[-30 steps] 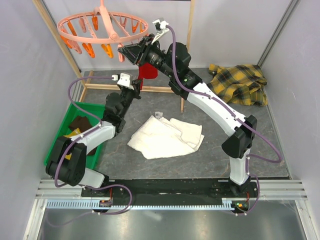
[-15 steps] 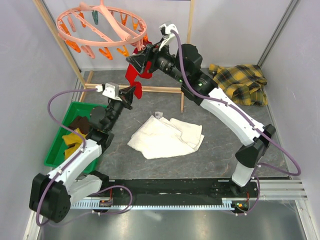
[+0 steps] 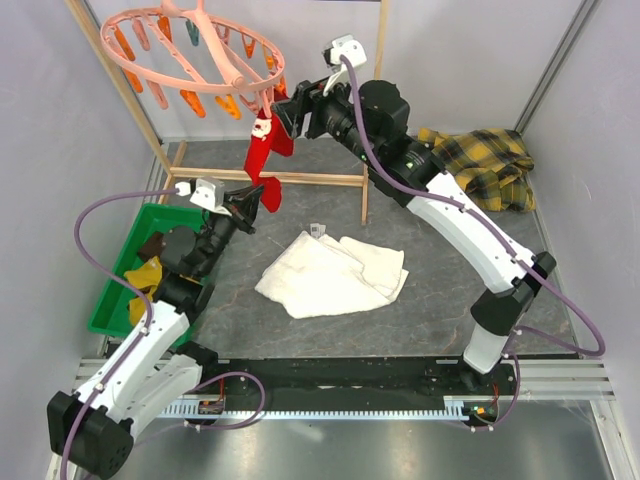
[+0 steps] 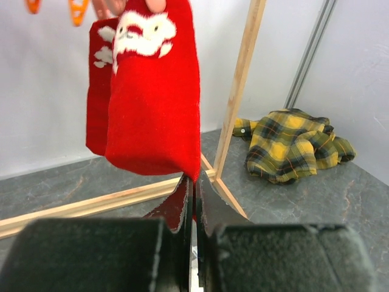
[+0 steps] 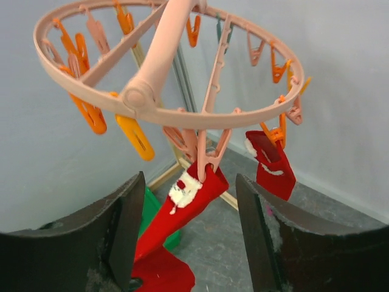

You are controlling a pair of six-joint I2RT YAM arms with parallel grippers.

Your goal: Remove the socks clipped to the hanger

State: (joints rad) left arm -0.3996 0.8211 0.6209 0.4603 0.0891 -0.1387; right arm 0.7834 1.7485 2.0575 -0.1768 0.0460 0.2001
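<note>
L jaws clamp red sock (image 4: 152, 91), pulled taut now; R jaws sprung open.

2 socks (image 3: 258, 160) hang under hanger (image 3: 218, 45), rear left; towel (image 3: 335, 272) centre; shirt (image 3: 480, 165) rear right; bin (image 3: 105, 312) left.

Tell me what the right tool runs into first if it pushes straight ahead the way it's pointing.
Most likely the nearer red sock. It hangs from a pink clip on the hanger, centred in the gap of the open right tool. How far ahead it hangs is unclear.
</note>
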